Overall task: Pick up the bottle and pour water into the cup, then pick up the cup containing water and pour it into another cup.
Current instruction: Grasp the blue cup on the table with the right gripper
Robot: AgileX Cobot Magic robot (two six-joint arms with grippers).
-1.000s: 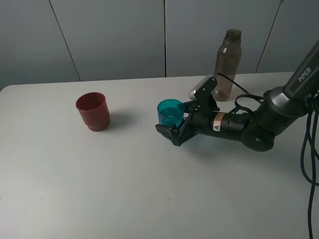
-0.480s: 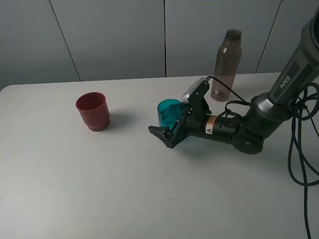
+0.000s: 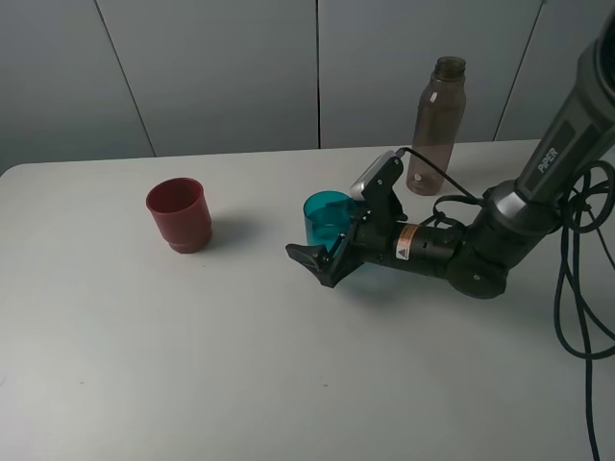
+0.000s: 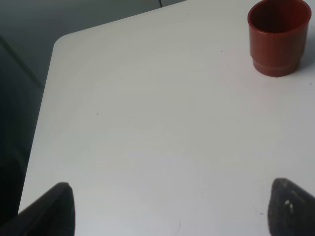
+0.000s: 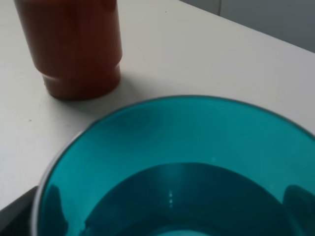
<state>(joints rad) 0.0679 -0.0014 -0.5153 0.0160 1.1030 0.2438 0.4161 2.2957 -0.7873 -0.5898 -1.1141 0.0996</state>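
The right gripper (image 3: 327, 238) lies low over the table (image 3: 192, 365) with its jaws spread wide and gripping nothing. The teal cup (image 3: 325, 213) stands upright between them, and the near finger sits just in front of its base. The left gripper (image 4: 167, 206) is also spread wide and empty above bare tabletop. The red cup (image 3: 179, 213) stands well apart to the left of the teal cup. Farthest back, the bottle (image 3: 434, 125) stands upright behind the right arm.

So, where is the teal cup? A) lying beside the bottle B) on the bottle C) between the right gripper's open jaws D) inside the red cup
C: the teal cup stands upright, and the right gripper has its jaws open on both sides of it.
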